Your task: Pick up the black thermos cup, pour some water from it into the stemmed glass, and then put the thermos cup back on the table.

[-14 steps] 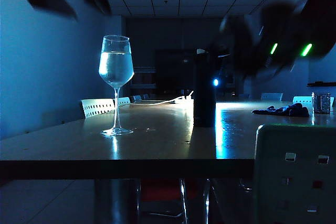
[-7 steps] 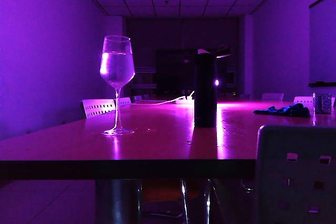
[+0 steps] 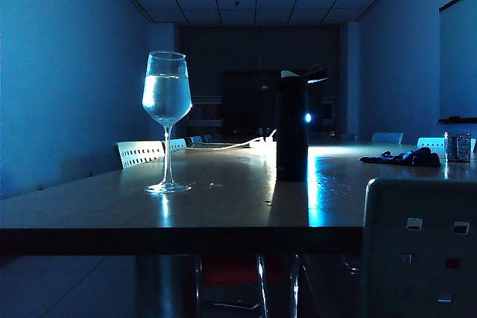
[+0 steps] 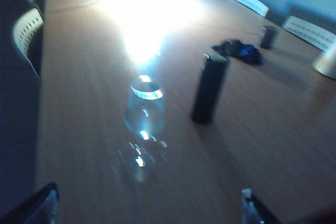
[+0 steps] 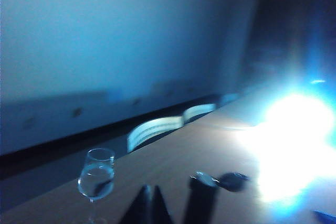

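Exterior view first: neither arm shows at all. The black thermos cup (image 3: pixel 291 128) stands upright mid-table with its flip lid open, and the stemmed glass (image 3: pixel 166 121) stands to its left, well apart, holding plenty of water. So I'd say pour and put-back are done, and what's left is just keeping both arms up and clear of the table (image 3: pixel 223 210). Far right there's a dark crumpled cloth (image 3: pixel 402 157) and a small clear jar (image 3: pixel 456 146), nowhere near anything. A dark chair back (image 3: pixel 421 247) sits near right.

Left wrist view: the left gripper (image 4: pixel 149 205) is spread wide, holding nothing, looking down on glass (image 4: pixel 143 121) and thermos (image 4: pixel 209 88) from well above. Big glare on the far tabletop.

Right wrist view: the right gripper (image 5: pixel 148 203) has its fingers pressed together, empty, high over the table. The glass (image 5: pixel 96 178) and thermos (image 5: pixel 201 199) sit below. Only risk I see is a low swing clipping that tall glass.
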You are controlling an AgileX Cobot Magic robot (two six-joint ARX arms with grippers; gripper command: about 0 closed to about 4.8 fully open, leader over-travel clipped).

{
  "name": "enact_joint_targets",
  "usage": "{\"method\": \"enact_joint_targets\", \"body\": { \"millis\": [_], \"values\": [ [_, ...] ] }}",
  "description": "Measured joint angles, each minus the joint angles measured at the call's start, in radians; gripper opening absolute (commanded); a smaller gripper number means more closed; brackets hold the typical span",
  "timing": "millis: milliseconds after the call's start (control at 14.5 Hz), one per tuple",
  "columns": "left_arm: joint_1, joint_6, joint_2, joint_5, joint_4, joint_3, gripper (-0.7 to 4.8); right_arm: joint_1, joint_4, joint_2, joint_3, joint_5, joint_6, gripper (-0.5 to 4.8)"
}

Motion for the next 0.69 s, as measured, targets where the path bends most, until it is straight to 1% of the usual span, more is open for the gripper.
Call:
{"method": "enact_joint_targets", "body": {
  "millis": [69, 138, 207, 276, 345, 414, 483, 552, 621, 690],
  "values": [
    [0.0, 0.0, -0.046, 0.025, -0.065, 0.0, 3.92, 0.0, -0.116, -0.101, -0.002, 0.02, 0.013, -0.04],
    [0.0, 0.0, -0.087, 0.029, -0.181, -0.001, 3.09, 0.0, -0.276, -0.25, -0.002, 0.022, 0.024, -0.04],
    [0.0, 0.0, -0.111, 0.029, -0.27, -0.002, 1.99, 0.0, -0.362, -0.337, -0.002, 0.025, 0.026, -0.04],
    [0.0, 0.0, -0.129, 0.029, -0.338, -0.006, 1.2, 0.0, -0.448, -0.414, -0.003, 0.039, 0.026, -0.04],
    [0.0, -0.001, -0.146, 0.029, -0.374, -0.019, 1.0, 0.0, -0.502, -0.468, -0.01, 0.056, 0.026, -0.04],
    [0.0, -0.003, -0.165, 0.04, -0.393, -0.045, 0.67, 0.002, -0.543, -0.464, -0.006, 0.064, 0.033, -0.04],
    [-0.002, -0.003, -0.184, 0.065, -0.386, -0.086, 0.37, 0.002, -0.59, -0.464, -0.019, 0.058, 0.04, -0.04],
    [-0.001, -0.003, -0.219, 0.09, -0.388, -0.156, -0.06, 0.0, -0.58, -0.465, -0.065, 0.04, 0.042, -0.04],
    [-0.002, -0.009, -0.285, 0.099, -0.368, -0.267, -0.06, 0.0, -0.537, -0.466, -0.164, 0.014, 0.047, -0.04],
    [-0.002, -0.048, -0.33, 0.098, -0.278, -0.352, -0.06, 0.0, -0.451, -0.466, -0.24, -0.012, 0.053, -0.04]
  ]
}}
